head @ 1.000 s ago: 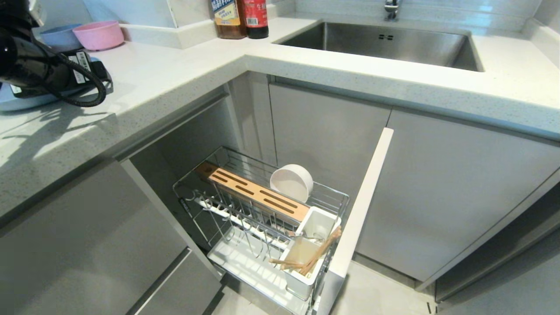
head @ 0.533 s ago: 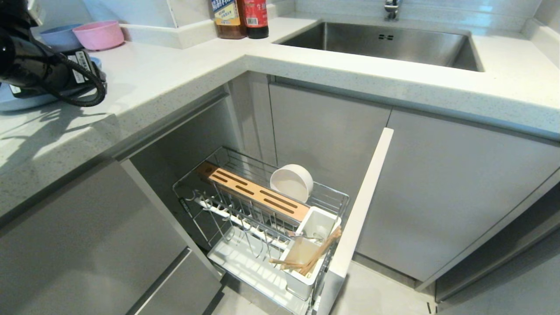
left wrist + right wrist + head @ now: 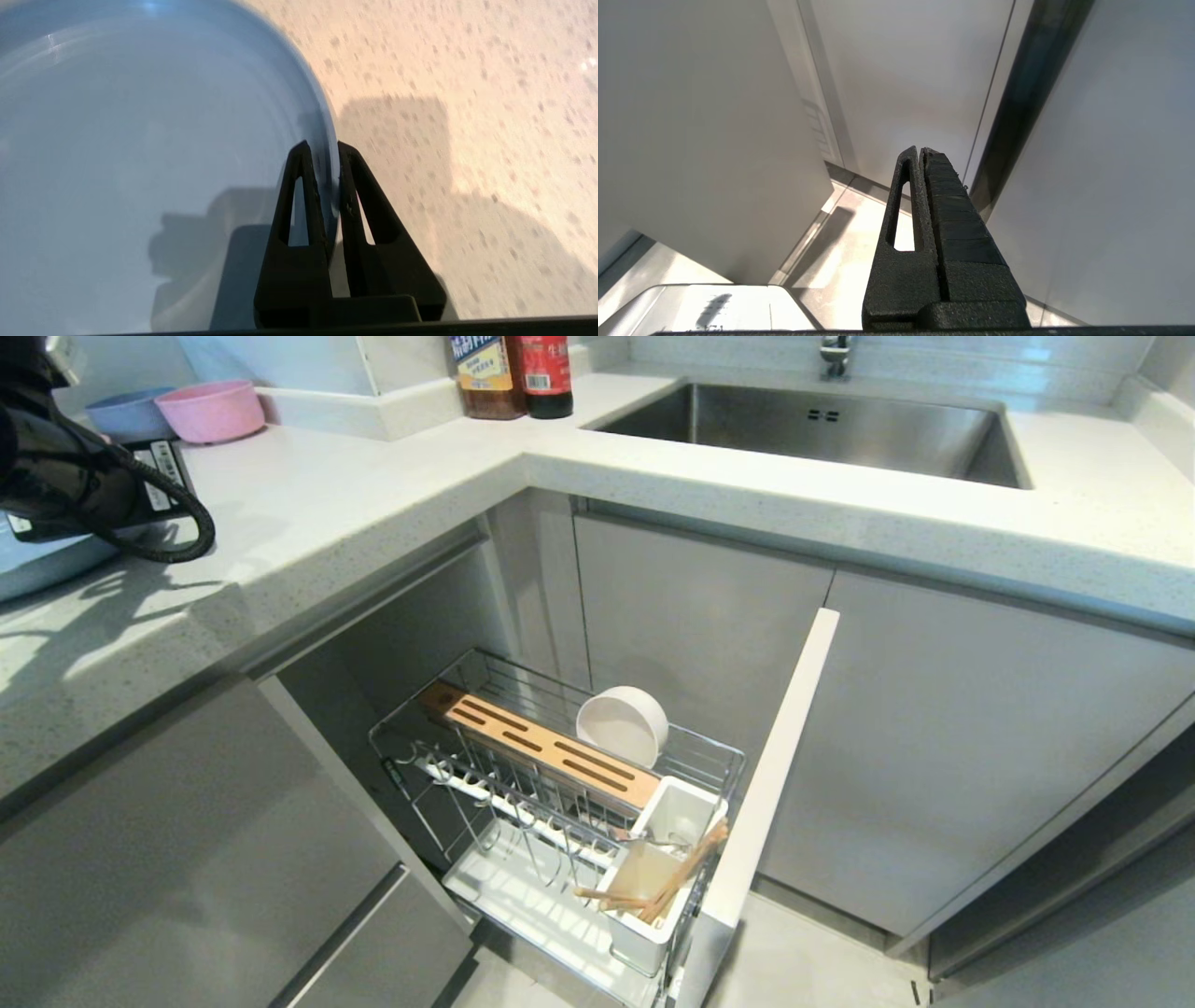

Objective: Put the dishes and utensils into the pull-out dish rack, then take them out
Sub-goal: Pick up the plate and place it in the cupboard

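Left end effector (image 3: 327, 154) closed onto light-blue plate (image 3: 140, 140) rim at 9 o'clock; lift level, slowly.

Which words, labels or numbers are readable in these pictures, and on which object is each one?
None can be read with certainty.
Amber bottle on the counter: blue label with white characters, too blurred to read.
Dark bottle beside it: red label with white print, too small to read.
Left arm: white sticker with a barcode and tiny print, unreadable.
The wrist views show no text.
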